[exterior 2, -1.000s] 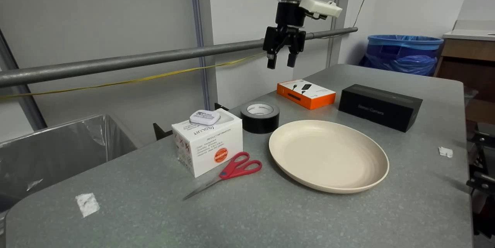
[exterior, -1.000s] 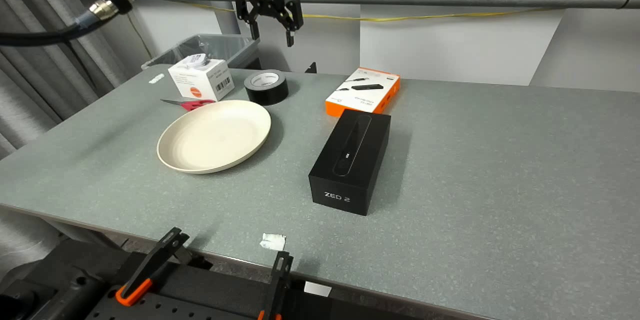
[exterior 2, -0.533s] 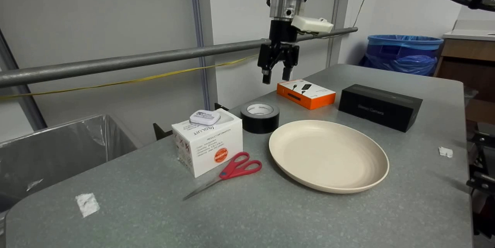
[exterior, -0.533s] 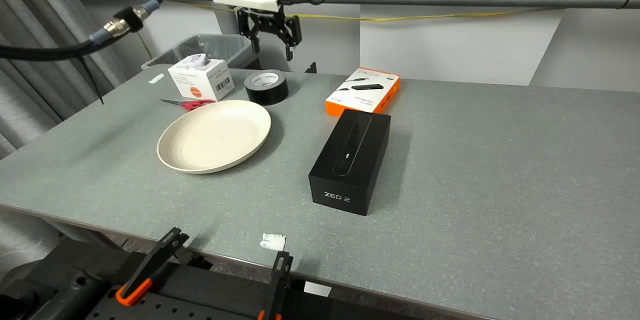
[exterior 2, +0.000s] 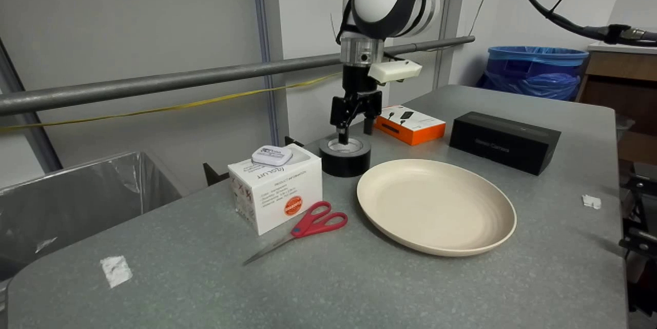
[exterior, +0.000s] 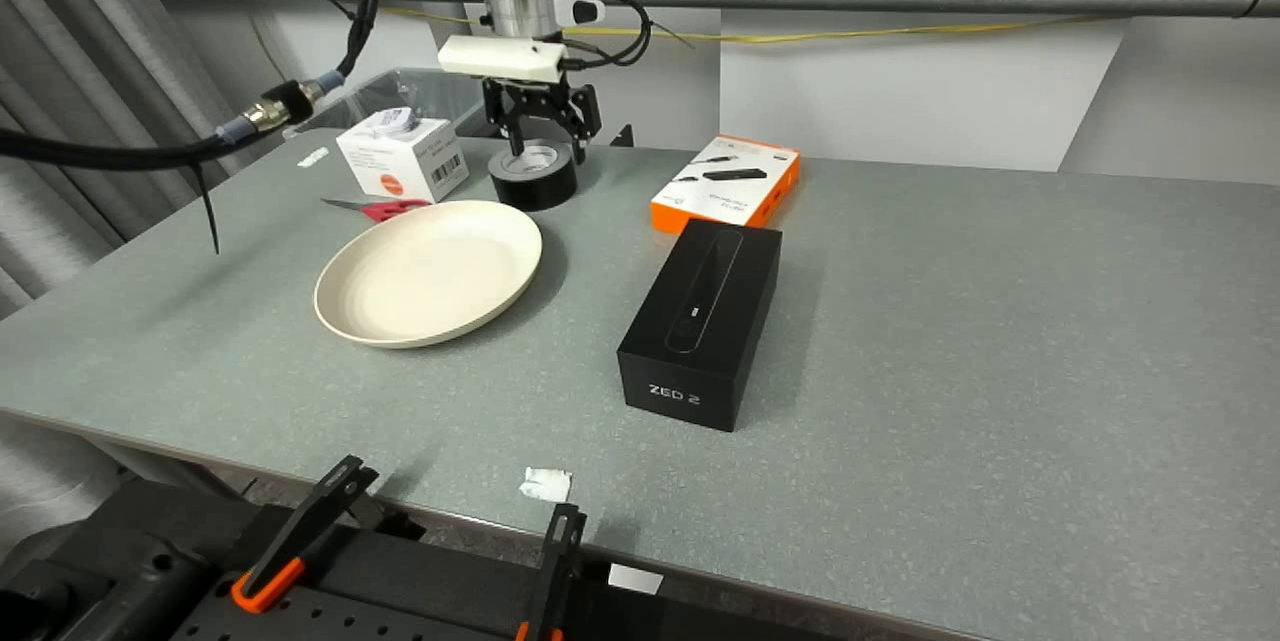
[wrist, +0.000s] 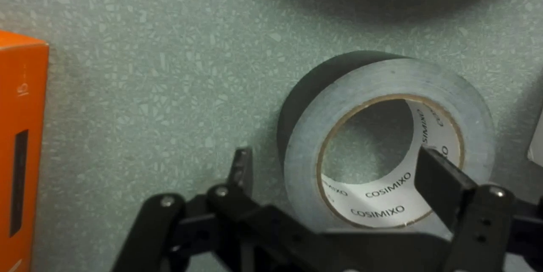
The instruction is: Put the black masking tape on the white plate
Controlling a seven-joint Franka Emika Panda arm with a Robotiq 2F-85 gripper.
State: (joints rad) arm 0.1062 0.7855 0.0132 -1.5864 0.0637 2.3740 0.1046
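Jaws spread, nothing pinched: one jaw's at the hole of the black masking tape, the other just outside its wall; can't tell how deep either sits. Best bet, I'd say: go straight down, wall btwn the two, stop short of the table, then close & lift w/o dragging. My wrist pts approx. vert. down, arm above it. Tape lies flat on the table, near the white plate, not on it yet.
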